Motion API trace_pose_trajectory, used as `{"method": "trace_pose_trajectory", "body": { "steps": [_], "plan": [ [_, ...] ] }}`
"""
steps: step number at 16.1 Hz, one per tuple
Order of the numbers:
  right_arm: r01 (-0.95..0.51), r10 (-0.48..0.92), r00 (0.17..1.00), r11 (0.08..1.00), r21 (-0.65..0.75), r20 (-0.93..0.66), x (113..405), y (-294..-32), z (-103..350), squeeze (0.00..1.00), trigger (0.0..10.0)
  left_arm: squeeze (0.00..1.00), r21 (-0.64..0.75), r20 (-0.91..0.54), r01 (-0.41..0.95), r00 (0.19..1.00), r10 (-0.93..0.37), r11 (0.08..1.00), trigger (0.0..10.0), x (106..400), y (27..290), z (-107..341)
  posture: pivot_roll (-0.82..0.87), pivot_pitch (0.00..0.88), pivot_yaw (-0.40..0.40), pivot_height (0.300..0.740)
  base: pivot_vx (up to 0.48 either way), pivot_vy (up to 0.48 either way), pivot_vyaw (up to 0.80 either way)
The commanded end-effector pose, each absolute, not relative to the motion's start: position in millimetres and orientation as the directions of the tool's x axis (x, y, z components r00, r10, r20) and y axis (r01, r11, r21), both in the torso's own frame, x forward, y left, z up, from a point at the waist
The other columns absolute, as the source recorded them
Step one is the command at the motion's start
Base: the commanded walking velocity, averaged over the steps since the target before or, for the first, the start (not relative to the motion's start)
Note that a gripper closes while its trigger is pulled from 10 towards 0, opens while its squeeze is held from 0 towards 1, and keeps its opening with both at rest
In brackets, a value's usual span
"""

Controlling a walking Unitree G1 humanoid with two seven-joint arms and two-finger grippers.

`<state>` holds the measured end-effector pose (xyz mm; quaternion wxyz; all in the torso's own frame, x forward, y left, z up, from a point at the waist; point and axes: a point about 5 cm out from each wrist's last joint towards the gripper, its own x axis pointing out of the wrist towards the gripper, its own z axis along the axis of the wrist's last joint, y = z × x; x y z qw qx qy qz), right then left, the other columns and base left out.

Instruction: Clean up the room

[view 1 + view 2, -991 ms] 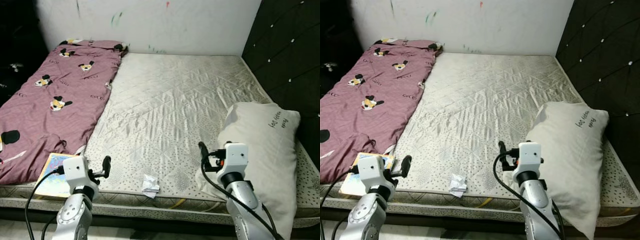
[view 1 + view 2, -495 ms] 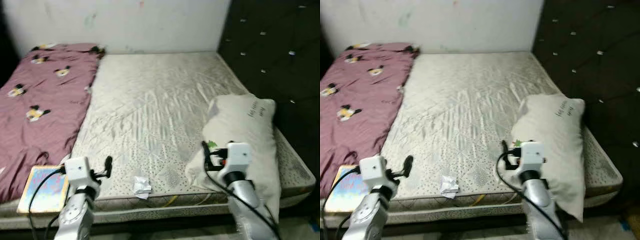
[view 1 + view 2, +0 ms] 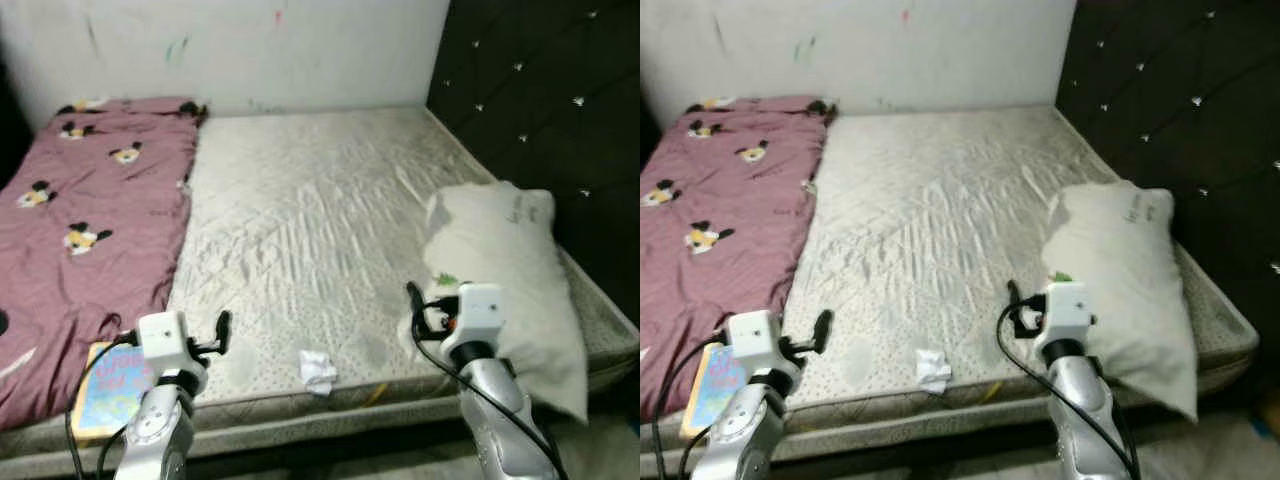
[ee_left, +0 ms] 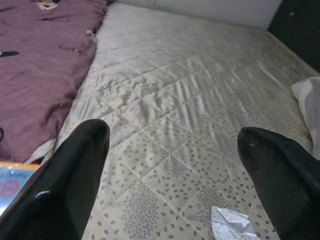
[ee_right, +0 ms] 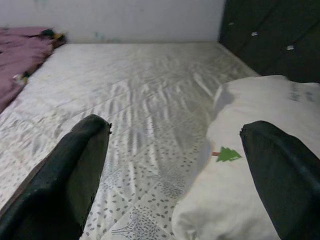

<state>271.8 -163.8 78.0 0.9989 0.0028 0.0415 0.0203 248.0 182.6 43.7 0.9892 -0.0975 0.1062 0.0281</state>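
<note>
A crumpled white wrapper (image 3: 318, 368) lies on the bare quilted mattress (image 3: 300, 200) near its front edge. It also appears low in the left wrist view, wrapper (image 4: 232, 222), between and below the two fingers. My left gripper (image 3: 222, 328) is held over the front edge, left of the wrapper, open and empty (image 4: 175, 135). My right gripper (image 3: 412, 298) hovers beside the white pillow (image 3: 505, 270), open with nothing in it (image 5: 177, 127). A colourful book (image 3: 112, 385) lies at the front left corner, partly under my left arm.
A purple blanket (image 3: 80, 210) with cartoon prints covers the left side of the bed. A dark padded headboard (image 3: 540, 90) runs along the right, a white wall (image 3: 250, 50) at the back. The pillow carries a small green tree tag (image 5: 227, 154) and overhangs the front right corner.
The whole picture has shifted, so the camera has moved. Both arms have shifted and turned a little, and nothing on the bed has moved.
</note>
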Motion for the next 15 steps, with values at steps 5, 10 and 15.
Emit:
{"method": "trace_pose_trajectory", "body": {
  "steps": [5, 10, 15],
  "plan": [
    [-0.079, 0.079, 0.995, 0.997, 0.009, -0.063, 276, -154, 83, 0.00, 10.0, 0.00, -0.170, -0.205, -0.094, 0.977, 0.059, 0.981, 10.0, 249, 192, 46, 0.02, 0.000, 0.010, 0.740, 0.000, 0.000, 0.00],
    [-0.077, 0.077, 0.995, 0.997, 0.003, -0.063, 275, -153, 85, 0.00, 10.0, 0.00, -0.157, -0.207, -0.090, 0.977, 0.056, 0.983, 10.0, 248, 193, 46, 0.02, 0.000, 0.014, 0.740, 0.000, 0.000, -0.16],
    [-0.061, 0.061, 0.998, 0.998, 0.017, -0.027, 274, -158, 97, 0.00, 10.0, 0.00, -0.069, -0.075, -0.032, 0.997, 0.027, 0.997, 10.0, 251, 184, 79, 0.03, 0.000, 0.016, 0.740, 0.000, 0.000, -0.27]
  ]
}}
